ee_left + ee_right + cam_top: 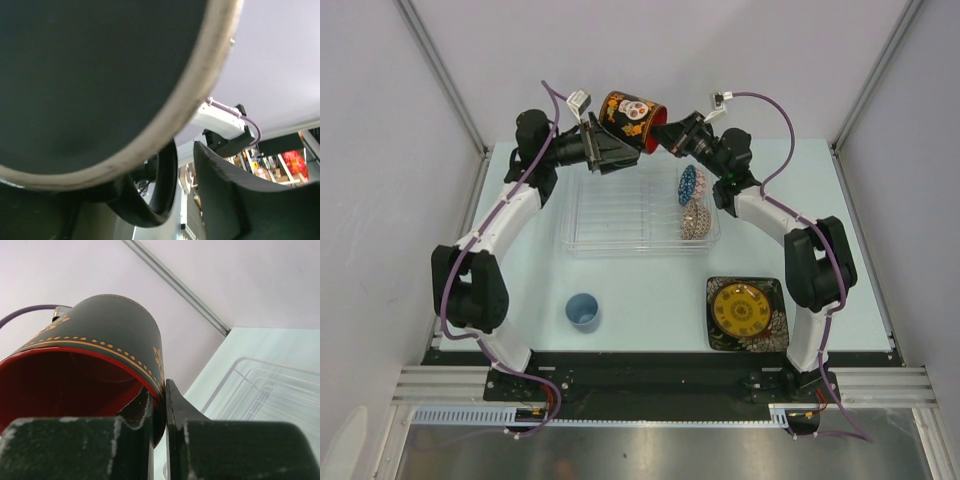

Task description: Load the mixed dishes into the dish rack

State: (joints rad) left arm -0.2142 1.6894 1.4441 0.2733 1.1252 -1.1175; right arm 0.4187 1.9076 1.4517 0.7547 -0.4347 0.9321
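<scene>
Counting in the overhead view gives six dishes: two bowls, two plates, one cup and one mug. One rack [610, 215] is recorded, lying at the middle of the tabletop [650, 290] towards its far edge.

The blue bowl [688, 185] and the beige bowl [696, 218] are stood on edge at the rack's right end, the blue one nearer the far edge. The yellow plate [744, 308] is laid on the black plate [720, 338] near the near right corner of the tabletop. The cup [582, 311] is set upright towards the near left corner, well apart from the rack.

The mug [628, 115] is held in the air on its side, over the far edge of the rack, between two grippers. The right gripper [663, 135] is closed on the mug's rim. The left gripper [600, 140] is placed at the mug's base.

The right wrist view alone shows the grip: the mug wall is pinched between the two fingers, one inside the red interior and one outside. The clear ribs of the rack are also seen there, below.

The left wrist view alone shows the mug's unglazed base rim, which fills most of the frame. One finger [225, 200] is seen apart from the base; the other is hidden, but these jaws are not yet closed on the mug.

The bowls, plates and cup are shown by the overhead view only.
</scene>
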